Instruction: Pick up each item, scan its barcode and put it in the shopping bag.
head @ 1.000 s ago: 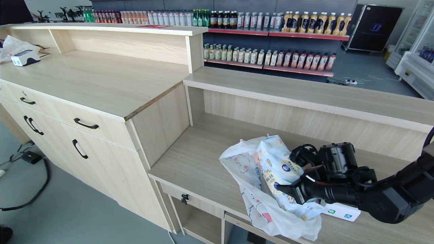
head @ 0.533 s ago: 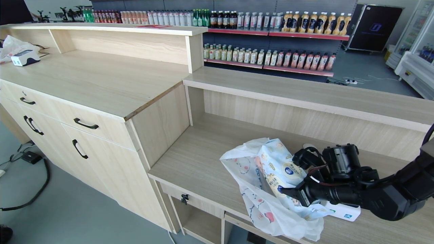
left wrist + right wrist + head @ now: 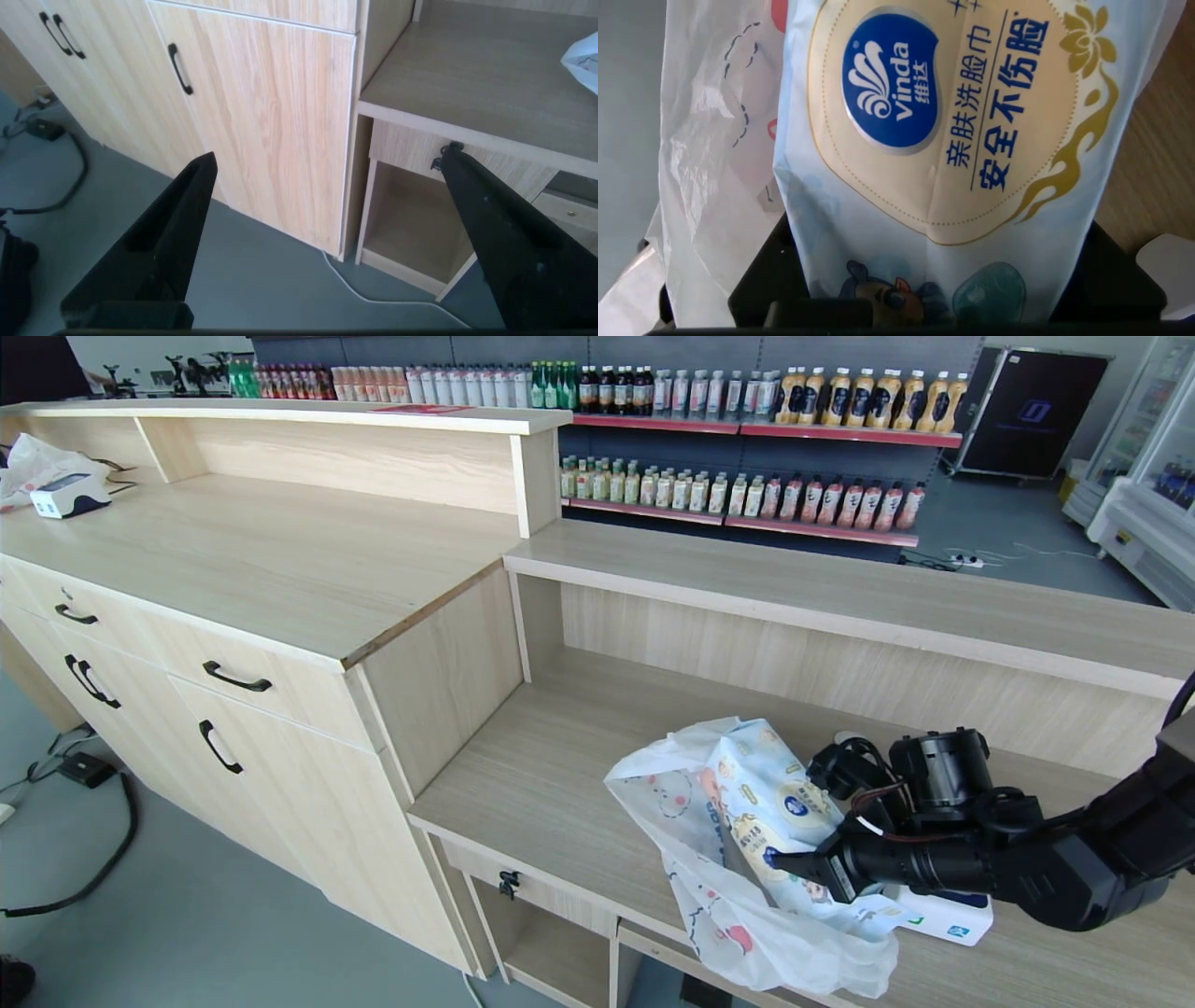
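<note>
The right claw [image 3: 794, 866] is clenched on the near end of a soft, pillow-shaped tissue pack in pale blue printed plastic film [image 3: 761, 793]. The pack lies low over the light wood-grain lower desk [image 3: 560, 756], in the mouth of a thin, crumpled white shopping bag with small cartoon prints [image 3: 686, 896], whose film bunches under and beside it. Its long axis runs from the claw away toward the desk's back wall, slanting to the robot's left. The right wrist view brings out the wrapper's glossy, creased skin and a round dark-blue emblem, with black fingers [image 3: 766, 294] on both flanks. A flat white cardboard box [image 3: 943, 919] rests on the desk under the arm. The left claw [image 3: 327, 243] hangs released, its fingers spread wide, before a wooden cabinet door [image 3: 271, 112].
</note>
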